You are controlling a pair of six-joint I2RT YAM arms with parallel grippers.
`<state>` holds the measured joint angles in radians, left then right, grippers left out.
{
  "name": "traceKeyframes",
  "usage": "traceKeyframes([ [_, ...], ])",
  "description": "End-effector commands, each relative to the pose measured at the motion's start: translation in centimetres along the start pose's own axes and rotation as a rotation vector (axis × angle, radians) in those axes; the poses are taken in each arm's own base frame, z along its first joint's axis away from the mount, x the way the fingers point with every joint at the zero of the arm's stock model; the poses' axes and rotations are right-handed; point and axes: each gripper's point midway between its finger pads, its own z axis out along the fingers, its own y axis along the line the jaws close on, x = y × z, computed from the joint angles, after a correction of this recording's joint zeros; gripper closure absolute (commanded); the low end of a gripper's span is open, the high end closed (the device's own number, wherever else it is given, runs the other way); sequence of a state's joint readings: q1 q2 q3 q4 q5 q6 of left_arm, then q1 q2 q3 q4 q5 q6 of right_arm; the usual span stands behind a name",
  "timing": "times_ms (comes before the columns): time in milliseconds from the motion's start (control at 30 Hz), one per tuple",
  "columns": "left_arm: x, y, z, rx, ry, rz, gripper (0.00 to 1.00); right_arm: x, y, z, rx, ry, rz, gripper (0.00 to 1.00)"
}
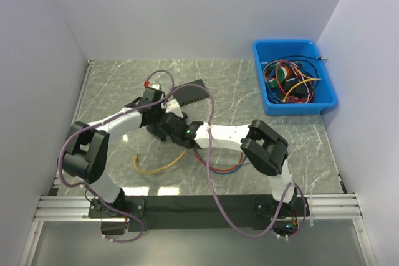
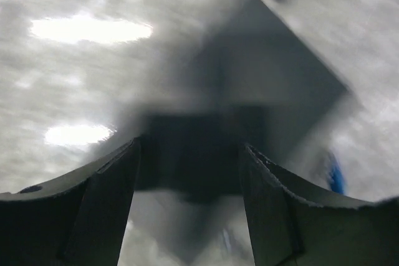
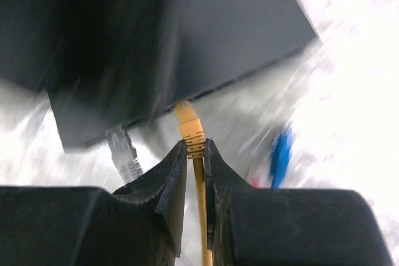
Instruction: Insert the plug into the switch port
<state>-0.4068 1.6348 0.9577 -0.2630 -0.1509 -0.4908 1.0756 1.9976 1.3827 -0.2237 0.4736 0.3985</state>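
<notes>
- Two arms: the left arm (image 1: 93, 147) and the right arm (image 1: 265, 144).
- Two grippers: the left gripper (image 2: 190, 147) and the right gripper (image 3: 195, 144). Each shows two fingers, four in all.
- One switch (image 3: 237, 29), a black box, and one more black box.
- Three plugs in the right wrist view: one yellow plug (image 3: 189, 128), one grey plug (image 3: 124, 151) and one blue plug (image 3: 280, 154).
- Four loose cables on the table (image 1: 274, 135): one yellow cable (image 1: 159, 167), one red cable (image 1: 202, 156), one blue cable (image 1: 225, 169) and one grey cable.
- Two purple cables (image 1: 210, 154), one along each arm.
- One blue bin (image 1: 287, 43), holding a tangle of wires too knotted to count.
</notes>
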Motion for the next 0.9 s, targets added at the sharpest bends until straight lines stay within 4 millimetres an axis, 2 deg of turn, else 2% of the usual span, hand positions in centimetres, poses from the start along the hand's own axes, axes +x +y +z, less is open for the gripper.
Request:
traceKeyframes([
  [0, 14.1, -0.2, -4.1, 0.085, 0.542, 0.038, 0.31, -15.8, -2.9, 0.2, 0.029, -0.450, 0.373, 1.00],
  [233, 14.3, -0.4, -3.8, 0.094, 0.554, 0.046, 0.31, -14.4, -2.0, 2.0, -0.008, -0.432, 0.376, 1.00],
  [467, 13.7, -0.7, -3.9, 0.107, 0.527, 0.051, 0.31, -10.0, -0.6, 4.2, -0.071, -0.332, 0.300, 1.00],
  [533, 13.5, -0.7, -3.9, 0.106, 0.521, 0.053, 0.31, -8.5, -0.5, 5.0, -0.073, -0.299, 0.280, 0.93],
  [567, 13.3, -0.8, -4.0, 0.111, 0.511, 0.053, 0.31, -8.0, -0.3, 5.1, -0.085, -0.291, 0.272, 0.86],
  [633, 12.8, -0.8, -4.0, 0.110, 0.494, 0.055, 0.32, -7.4, -0.3, 5.3, -0.087, -0.284, 0.269, 0.78],
  [733, 11.6, -1.0, -4.3, 0.120, 0.449, 0.052, 0.31, -5.9, -0.4, 5.5, -0.088, -0.261, 0.256, 0.62],
  [767, 11.3, -0.8, -4.3, 0.120, 0.438, 0.044, 0.31, -5.7, -0.6, 5.5, -0.088, -0.259, 0.256, 0.53],
  [833, 10.8, -0.7, -4.4, 0.121, 0.422, 0.033, 0.31, -5.7, -0.7, 5.2, -0.090, -0.264, 0.258, 0.47],
  [867, 10.2, -0.5, -4.4, 0.118, 0.406, 0.022, 0.31, -5.0, -0.8, 5.2, -0.086, -0.256, 0.252, 0.44],
])
